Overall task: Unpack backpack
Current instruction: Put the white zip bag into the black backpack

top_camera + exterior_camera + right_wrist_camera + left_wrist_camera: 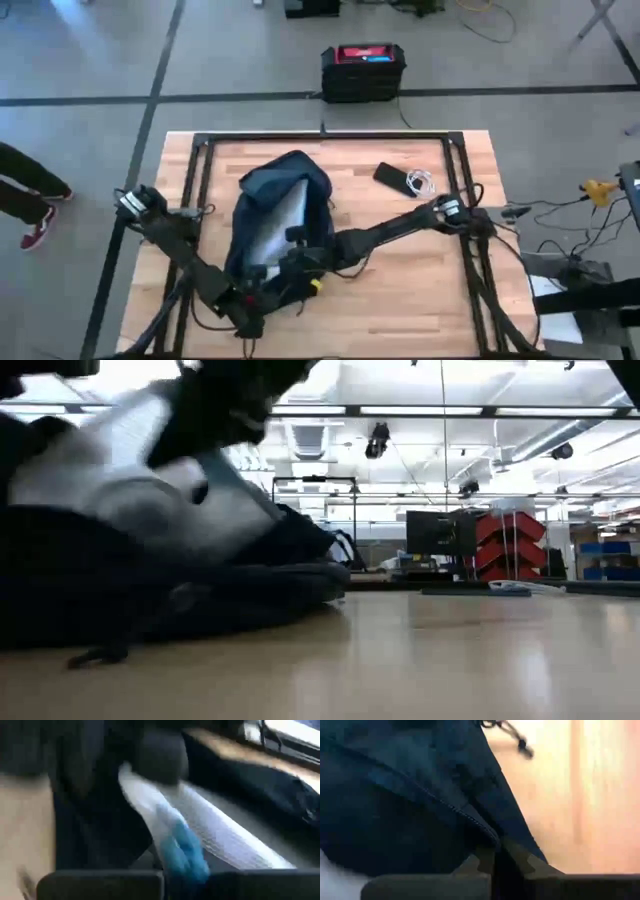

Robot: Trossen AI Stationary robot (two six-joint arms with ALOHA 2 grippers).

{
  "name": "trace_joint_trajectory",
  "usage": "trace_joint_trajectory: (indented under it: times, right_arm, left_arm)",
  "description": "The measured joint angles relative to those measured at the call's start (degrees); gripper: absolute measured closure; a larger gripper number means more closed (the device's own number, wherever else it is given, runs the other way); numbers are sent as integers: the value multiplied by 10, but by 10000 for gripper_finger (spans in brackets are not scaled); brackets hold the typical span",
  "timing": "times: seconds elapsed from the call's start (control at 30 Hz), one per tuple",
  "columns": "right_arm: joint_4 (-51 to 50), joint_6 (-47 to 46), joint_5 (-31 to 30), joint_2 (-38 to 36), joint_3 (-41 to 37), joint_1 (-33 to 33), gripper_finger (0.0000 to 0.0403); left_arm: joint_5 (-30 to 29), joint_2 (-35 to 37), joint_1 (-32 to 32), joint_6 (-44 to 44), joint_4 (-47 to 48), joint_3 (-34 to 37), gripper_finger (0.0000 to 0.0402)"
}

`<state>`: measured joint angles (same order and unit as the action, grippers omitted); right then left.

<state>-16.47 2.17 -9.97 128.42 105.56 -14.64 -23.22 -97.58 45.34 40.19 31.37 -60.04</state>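
The dark navy backpack (285, 190) lies on the wooden table with its mouth open, showing pale lining (272, 222). In the low view the backpack (150, 580) fills the left side. My left gripper (258, 300) is at the bag's near end, shut on its zip edge. My right gripper (298, 258) reaches in from the right, over the near part of the opening. It is shut on a blurred white-and-blue thing (172, 832) that lies against the lining. My left gripper (496, 854) pinches the backpack's zip edge (482, 829) between its two fingers, at the near end of the opening. The fingers slant down onto it. The bag's body rests on the table. My right gripper (184, 870) has the blue end (187, 852) of the white-and-blue thing between its two fingers. It slants down into the bag's mouth from the table's right. Blur hides what the thing is and how it sits.
A dark phone (392, 177) with a coiled white cable (420, 182) lies on the table at the far right of the bag. A black box with a red top (363, 68) stands on the floor beyond the table. A person's leg and shoe (35, 200) show at the left.
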Motion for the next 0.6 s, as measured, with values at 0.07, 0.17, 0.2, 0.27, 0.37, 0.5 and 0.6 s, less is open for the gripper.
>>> trace_joint_trajectory:
  times: [0.07,0.17,0.2,0.27,0.37,0.5,0.6]
  right_arm:
    - [4,-25,3,24,-1,6,403]
    - [-23,-53,47,53,-2,19,403]
    - [-30,-59,71,60,-2,24,403]
    - [-55,-69,135,65,-2,35,403]
    - [-101,-68,211,65,-1,45,402]
    - [-163,-26,251,52,5,47,376]
    - [-221,9,250,43,24,44,329]
  left_arm:
    - [-32,3,0,-20,-2,-19,401]
    - [-72,12,4,-51,9,-49,401]
    - [-80,16,6,-59,13,-58,401]
    - [-93,24,8,-66,26,-74,401]
    - [-105,27,9,-72,34,-91,402]
    - [-108,28,10,-70,40,-95,402]
    - [-110,25,10,-58,41,-93,402]
